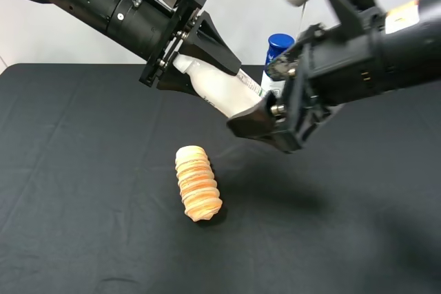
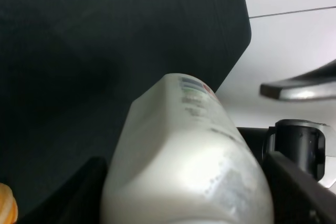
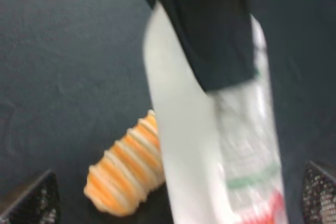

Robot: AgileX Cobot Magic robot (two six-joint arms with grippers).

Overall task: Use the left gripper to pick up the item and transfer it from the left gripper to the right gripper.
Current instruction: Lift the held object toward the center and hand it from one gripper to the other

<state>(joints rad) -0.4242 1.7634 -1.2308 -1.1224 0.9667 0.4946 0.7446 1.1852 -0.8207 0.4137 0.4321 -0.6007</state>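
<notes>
A white plastic bottle (image 1: 224, 93) with a printed label hangs tilted in the air above the black table. My left gripper (image 1: 207, 77) is shut on its upper half, cap end toward the wrist; it fills the left wrist view (image 2: 189, 156) between the fingers (image 2: 79, 198). My right gripper (image 1: 267, 105) is open, and the bottle's base end lies between its spread fingers. In the right wrist view the bottle (image 3: 210, 145) sits between the two fingertips (image 3: 31, 203) with gaps on both sides, and a left finger crosses over it.
An orange-and-cream ribbed toy (image 1: 198, 184) lies on the black tablecloth (image 1: 83, 170) below the arms; it also shows in the right wrist view (image 3: 128, 177). A blue-capped bottle (image 1: 279, 45) stands behind the right gripper. A white wall runs along the table's far edge.
</notes>
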